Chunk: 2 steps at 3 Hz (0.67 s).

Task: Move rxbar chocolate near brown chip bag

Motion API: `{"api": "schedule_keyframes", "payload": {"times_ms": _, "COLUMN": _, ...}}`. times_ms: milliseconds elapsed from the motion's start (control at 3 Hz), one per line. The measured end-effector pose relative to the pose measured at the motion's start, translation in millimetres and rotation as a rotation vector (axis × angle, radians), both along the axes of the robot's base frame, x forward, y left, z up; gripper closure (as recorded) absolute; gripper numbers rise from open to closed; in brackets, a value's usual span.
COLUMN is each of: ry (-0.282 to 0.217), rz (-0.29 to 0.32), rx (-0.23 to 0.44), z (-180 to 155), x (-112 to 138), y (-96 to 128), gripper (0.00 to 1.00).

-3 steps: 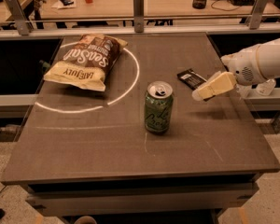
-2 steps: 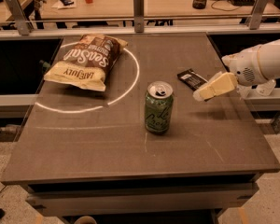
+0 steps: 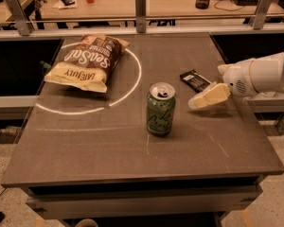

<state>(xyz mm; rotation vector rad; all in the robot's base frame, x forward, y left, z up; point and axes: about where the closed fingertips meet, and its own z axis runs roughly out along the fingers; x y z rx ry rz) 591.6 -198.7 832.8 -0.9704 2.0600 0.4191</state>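
The rxbar lies flat on the tabletop, at about 2 o'clock from the can. The pincer is just beside the bar, at its 5 o'clock, reaching in from the right; whether it is released or clenched I cannot tell. The chip bag lies well apart, at the can's 10 o'clock.

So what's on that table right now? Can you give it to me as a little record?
surface: dark table with a white circle marked on it
bag: lying far left, partly inside the circle
can: green, upright, near the middle
bar: black, flat on the right side, well apart from the bag
tool: on the white arm from the right, by the bar's near end, right of the can
bar held: no, it lies on the table
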Motion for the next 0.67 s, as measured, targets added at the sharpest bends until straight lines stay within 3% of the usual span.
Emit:
{"api": "schedule_keyframes", "payload": {"times_ms": 333, "ry": 0.008, "rz": 0.003, "rx": 0.003, "z": -7.9, "x": 4.7, "y": 3.3, "gripper": 0.00}}
{"api": "schedule_keyframes", "payload": {"times_ms": 667, "ry": 0.012, "rz": 0.009, "rx": 0.007, "z": -14.6, "x": 8.5, "y": 7.2, "gripper": 0.17}}
